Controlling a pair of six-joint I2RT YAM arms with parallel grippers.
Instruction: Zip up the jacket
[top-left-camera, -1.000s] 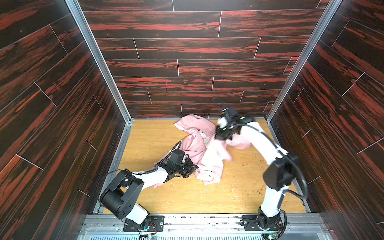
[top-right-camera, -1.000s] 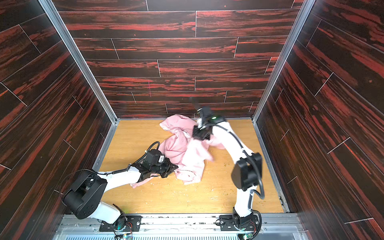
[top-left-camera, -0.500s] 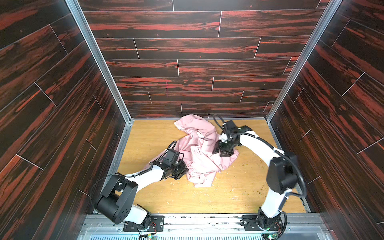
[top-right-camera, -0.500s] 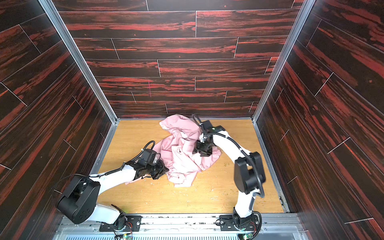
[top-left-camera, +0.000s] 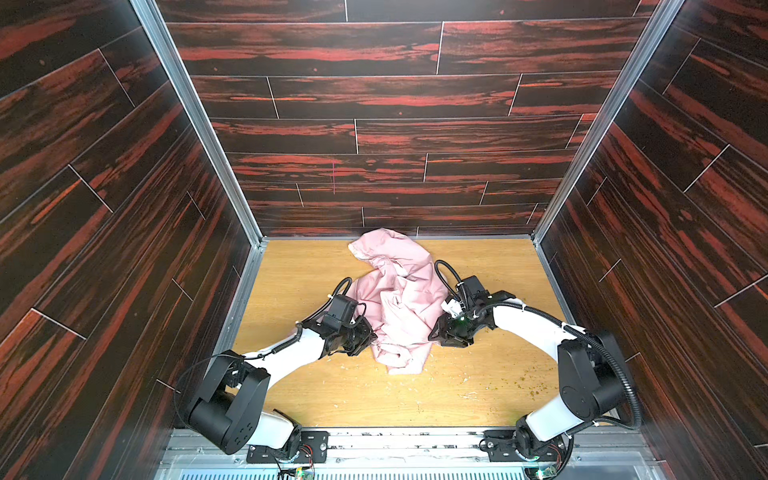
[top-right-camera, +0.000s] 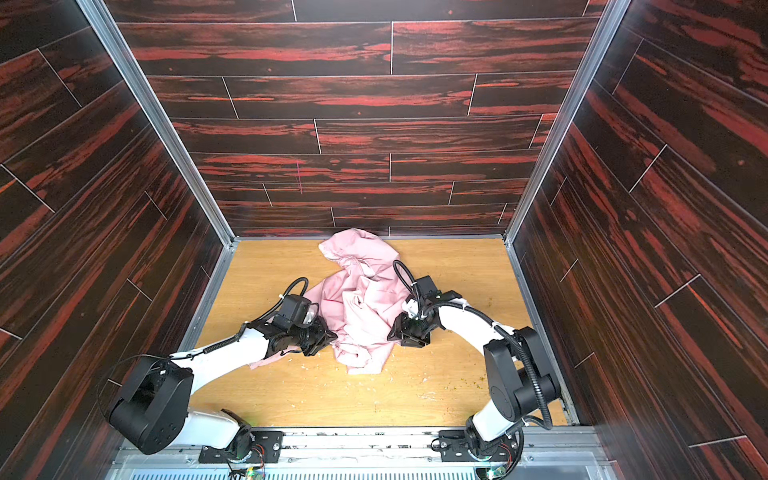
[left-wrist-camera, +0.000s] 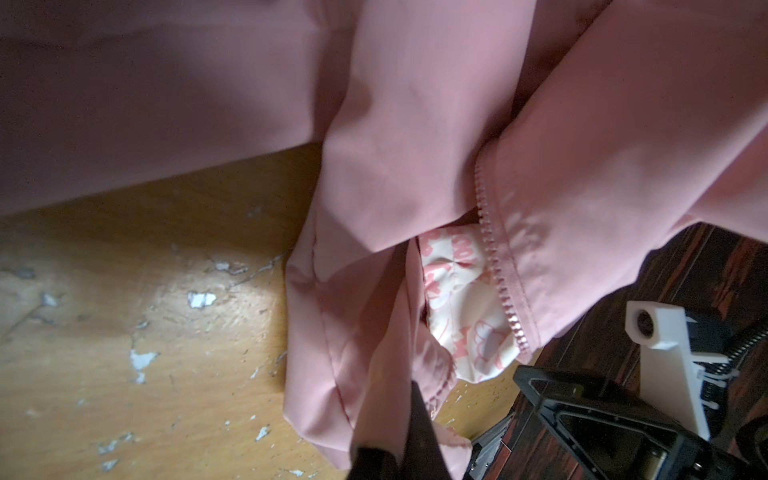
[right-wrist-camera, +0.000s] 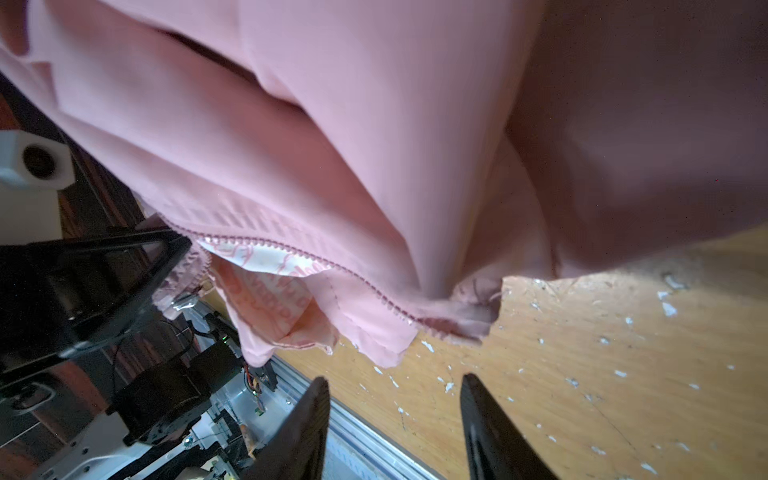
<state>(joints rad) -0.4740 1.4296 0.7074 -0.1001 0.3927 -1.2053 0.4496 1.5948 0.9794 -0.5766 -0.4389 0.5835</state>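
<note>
The pink jacket (top-left-camera: 399, 299) (top-right-camera: 361, 307) lies crumpled mid-table in both top views, its hood end toward the back wall. My left gripper (top-left-camera: 370, 336) (top-right-camera: 330, 334) is at its front left edge. In the left wrist view that gripper (left-wrist-camera: 395, 415) is shut on a fold of the jacket (left-wrist-camera: 415, 124), near open zipper teeth (left-wrist-camera: 494, 270) and a printed lining (left-wrist-camera: 461, 316). My right gripper (top-left-camera: 436, 334) (top-right-camera: 395, 332) is at the jacket's right edge. In the right wrist view it (right-wrist-camera: 395, 378) is open and empty, just short of the hem (right-wrist-camera: 374, 345) and zipper teeth (right-wrist-camera: 311, 257).
Dark red wood-panel walls (top-left-camera: 124, 249) close in the wooden table (top-left-camera: 478, 395) on three sides. A metal rail (top-left-camera: 395, 440) with both arm bases runs along the front. White flecks and small crumbs (top-left-camera: 532, 388) dot the table at the front right.
The right gripper has opened and let go of the jacket, then dropped forward to its right edge. The raised cloth has settled on the table. The left gripper keeps its grip.
</note>
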